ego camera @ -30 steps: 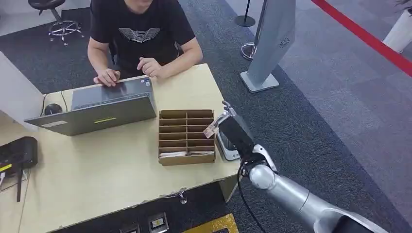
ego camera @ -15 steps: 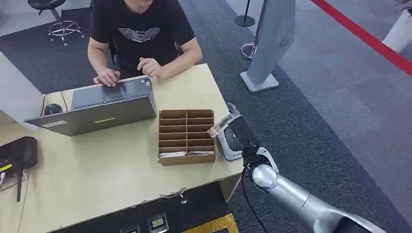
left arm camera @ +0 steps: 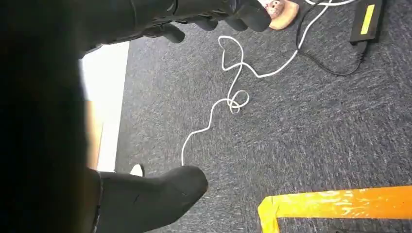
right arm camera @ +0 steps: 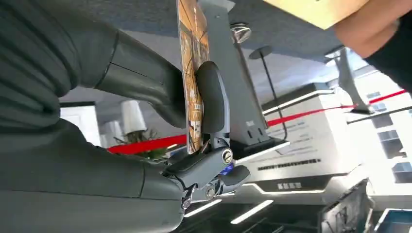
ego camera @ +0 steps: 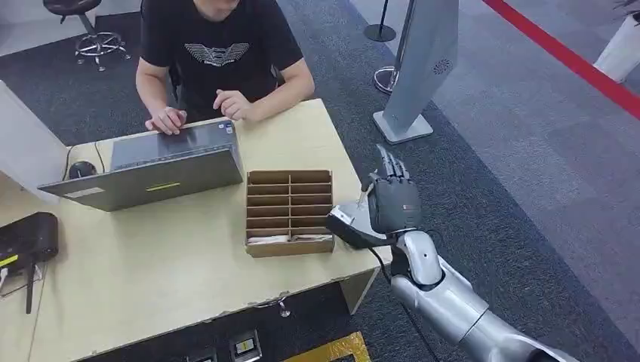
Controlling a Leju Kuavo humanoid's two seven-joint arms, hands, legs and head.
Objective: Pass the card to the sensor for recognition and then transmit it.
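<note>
Holding the card edge-on at the table's right edge

Right hand sits at the table's right-hand edge, fingers pointing away from the robot toward the far floor. The right wrist view shows the card pinched between thick thumb and a dark finger; the card is seen nearly edge-on there, its long axis running along the fingers. From the head view the card itself is hard to pick out; a dark flat shape juts from the hand toward the cardboard organizer.

Against half a second ago: the hand has rolled over, so its back now faces the camera and the fingers stand up. The sensor still shows in part at the table edge. Organizer, laptop and the seated person are unchanged.

Open carpet lies to the right of the hand; the grey kiosk stand is well beyond. The organizer is just left of the hand.

Left hand hangs over carpet, with a white cable and yellow floor tape below; its fingers are spread.
</note>
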